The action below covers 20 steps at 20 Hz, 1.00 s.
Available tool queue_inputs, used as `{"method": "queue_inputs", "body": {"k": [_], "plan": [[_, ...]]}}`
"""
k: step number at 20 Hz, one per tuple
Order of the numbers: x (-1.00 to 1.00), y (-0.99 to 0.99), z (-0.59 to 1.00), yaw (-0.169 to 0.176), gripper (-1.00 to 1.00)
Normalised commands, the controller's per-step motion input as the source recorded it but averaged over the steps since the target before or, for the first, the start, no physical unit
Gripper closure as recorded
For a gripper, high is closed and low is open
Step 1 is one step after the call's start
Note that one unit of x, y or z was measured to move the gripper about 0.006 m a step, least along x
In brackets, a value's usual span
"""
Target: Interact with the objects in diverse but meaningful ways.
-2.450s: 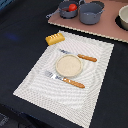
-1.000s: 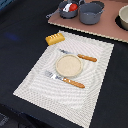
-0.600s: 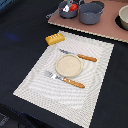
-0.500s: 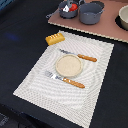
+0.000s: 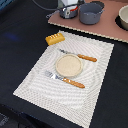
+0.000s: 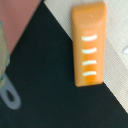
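So the bread loaf [image 5: 55, 38], yellow-orange with white slashes on top, is sitting on the far left corner of the striped placemat [image 5: 97, 90], partly hanging over onto the black tabletop [image 5: 20, 45]. In the wrist view the loaf [image 6: 89, 44] takes up a modest part of the shot, with four white slashes showing, lying half on the mat and half on the black surface.

Middle of the placemat has a round tan plate [image 5: 68, 64]. A knife with an orange handle [image 5: 80, 56] lies just beyond it on the far side, and a fork with an orange handle [image 5: 65, 80] lies on the near side, both right beside the plate.

Way at the back there's a pinkish-brown board [image 5: 107, 27]. On it stands a blue-grey pot [image 5: 91, 12], and to the exterior view's left of that another grey pot [image 5: 69, 11] with something red in it, probably the tomato [image 5: 73, 8]; it's pretty blurry. A pale bowl [image 5: 123, 18] peeks in at the far right edge.

The gripper [image 5: 70, 4] is up at the far edge over that left pot, mostly cut off, so I honestly can't tell if the fingers are apart or together.
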Motion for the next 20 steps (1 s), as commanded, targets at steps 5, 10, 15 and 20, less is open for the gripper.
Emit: {"method": "queue_inputs", "body": {"k": [5, 10, 15, 20], "plan": [[0.26, -0.46, -0.08, -0.002, -1.00], [-0.06, -0.03, -0.24, 0.009, -1.00], [-0.19, 0.00, -0.32, 0.020, -1.00], [-0.24, 0.00, -0.40, 0.010, -1.00]]}}
